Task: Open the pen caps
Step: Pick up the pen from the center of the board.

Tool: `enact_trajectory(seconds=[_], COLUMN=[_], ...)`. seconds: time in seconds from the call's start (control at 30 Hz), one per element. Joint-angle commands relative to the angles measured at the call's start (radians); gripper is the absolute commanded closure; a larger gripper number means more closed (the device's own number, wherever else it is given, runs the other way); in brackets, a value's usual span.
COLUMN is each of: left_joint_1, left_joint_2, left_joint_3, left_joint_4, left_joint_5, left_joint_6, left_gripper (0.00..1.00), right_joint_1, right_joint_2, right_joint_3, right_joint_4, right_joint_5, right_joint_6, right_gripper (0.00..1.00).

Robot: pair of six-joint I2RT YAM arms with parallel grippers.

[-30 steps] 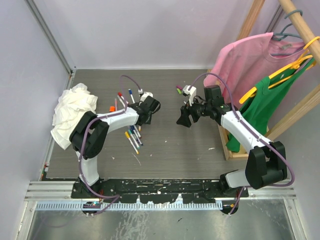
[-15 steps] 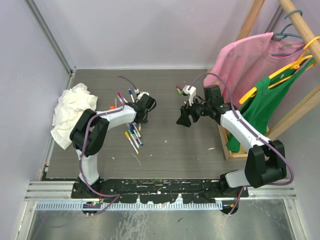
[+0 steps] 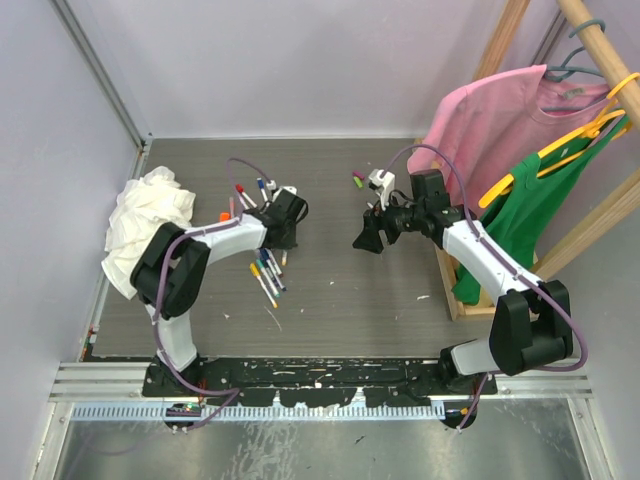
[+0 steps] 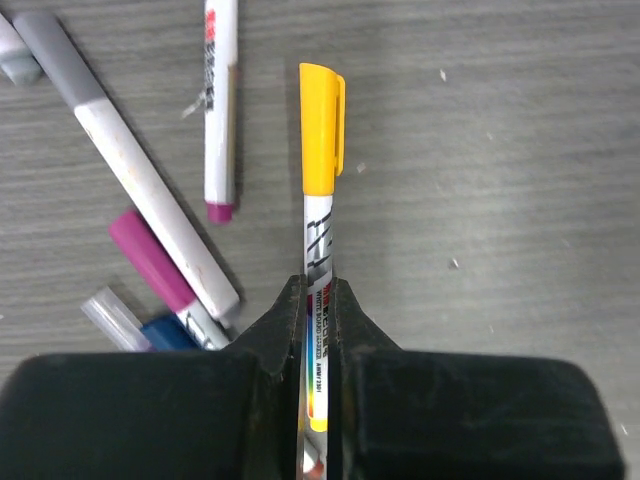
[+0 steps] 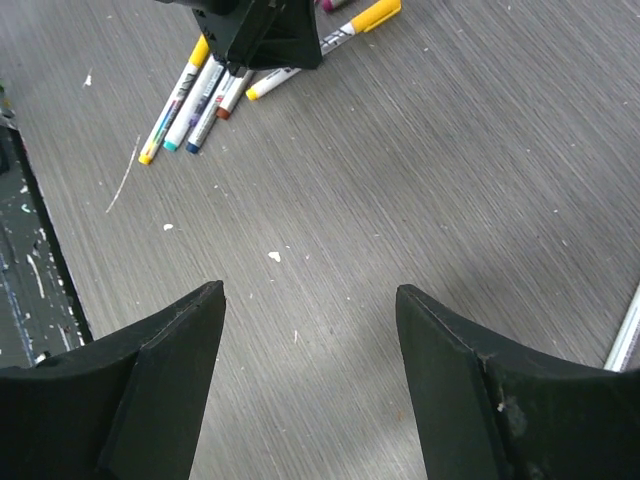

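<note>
The left gripper [image 4: 318,300] pinched the white barrel of a pen [image 4: 320,245] lying on the table [image 4: 500,200]. Its jaws were closed tight on the barrel a little below the yellow cap [image 4: 322,128], which sat fully on and pointed away from the wrist camera. Other pens [image 4: 140,178] lay just beside it on the left, among them one with a magenta cap [image 4: 152,260] and one with a blue cap [image 4: 168,332], both in place. Across the table the right gripper [image 5: 310,320] hung above the surface, jaws spread wide and holding nothing, facing the left arm and well apart from the pen. A white rag [image 3: 145,225] lay heaped at the table's left edge. The step in hand appeared to be securing a pen, with the barrel held and the cap not yet touched. The next move would likely call for lifting the pen clear of its neighbours and presenting the barrel end to the right gripper. That gripper would need to close on the barrel, not the yellow cap, so the left could let go and then take the cap. The thin, smooth barrel could slip or twist in the pinch if the cap came off stiffly.
</note>
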Motion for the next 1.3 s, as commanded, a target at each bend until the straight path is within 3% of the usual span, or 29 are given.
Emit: enact_trajectory(seconds=[0.0, 0.3, 0.47, 0.63, 0.93, 1.27], left_joint_1=[-0.001, -0.015, -0.061, -0.174, -0.342, -0.408], left_joint_2=[-0.174, -0.489, -0.629, -0.709, -0.687, -0.597], left_joint_3=[-0.066, -0.341, -0.582, -0.707, -0.798, -0.764], left_joint_4=[0.13, 0.491, 0.873, 1.159, 1.473, 1.556], left_joint_5=[0.107, 0.319, 0.34, 0.213, -0.054, -0.133], left_joint_6=[-0.029, -0.167, -0.299, -0.302, -0.167, -0.115], left_gripper=[1.0, 1.0, 1.0, 1.0, 1.0, 1.0], right_joint_1=[-0.009, -0.044, -0.046, -0.028, 0.062, 0.108], right_joint_2=[-0.025, -0.073, -0.103, -0.106, -0.084, -0.087], right_joint_3=[0.031, -0.074, -0.199, -0.317, -0.335, -0.337], right_joint_4=[0.046, 0.273, 0.591, 0.964, 0.983, 0.956], right_joint_5=[-0.08, -0.263, -0.362, -0.39, -0.347, -0.314], right_joint_6=[0.044, 0.264, 0.527, 0.8, 0.821, 0.796], right_gripper=[0.26, 0.26, 0.26, 0.27, 0.28, 0.31])
